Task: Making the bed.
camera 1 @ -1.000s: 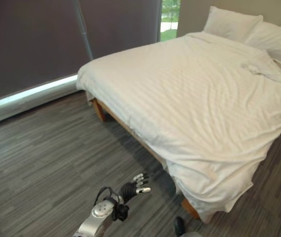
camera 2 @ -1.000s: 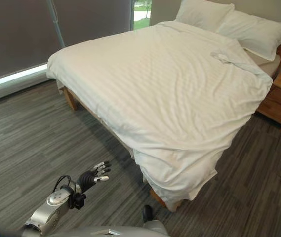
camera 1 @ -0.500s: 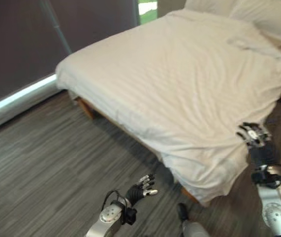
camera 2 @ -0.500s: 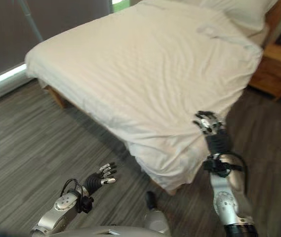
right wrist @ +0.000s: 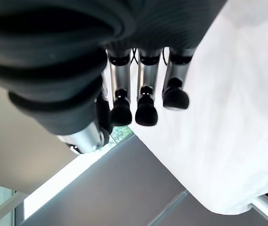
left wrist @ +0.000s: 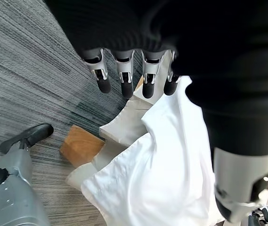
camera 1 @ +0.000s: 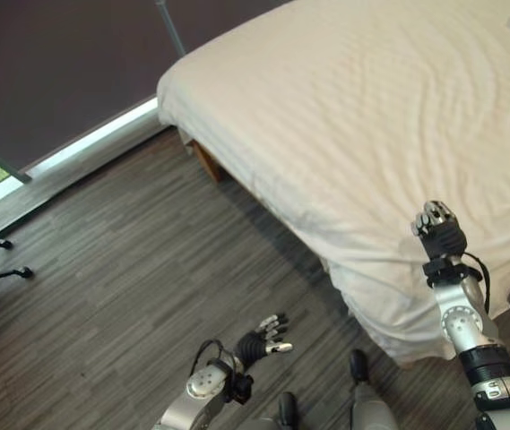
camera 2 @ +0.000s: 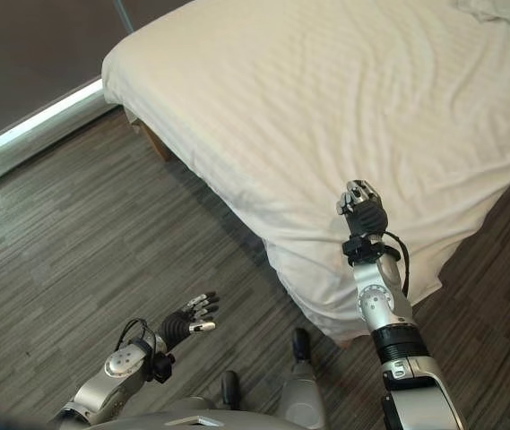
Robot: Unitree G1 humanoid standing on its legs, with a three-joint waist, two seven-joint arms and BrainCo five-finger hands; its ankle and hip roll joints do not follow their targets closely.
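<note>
Beside the foot of the bed [camera 1: 203, 159], the robot's left hand [camera 1: 264, 335] hangs low over the grey plank floor [camera 1: 102, 269], fingers straight and relaxed, holding nothing, apparently idle while the other arm works. To its right, the white duvet [camera 1: 371, 134] covers the mattress in soft wrinkles, its near corner drooping past the wooden frame toward the floor, which is likely why the robot faces this corner. Farther right, the right hand [camera 2: 363, 211] is raised over that overhanging edge, fingers closed into a fist and grasping nothing; whether it touches the duvet cannot be told.
</note>
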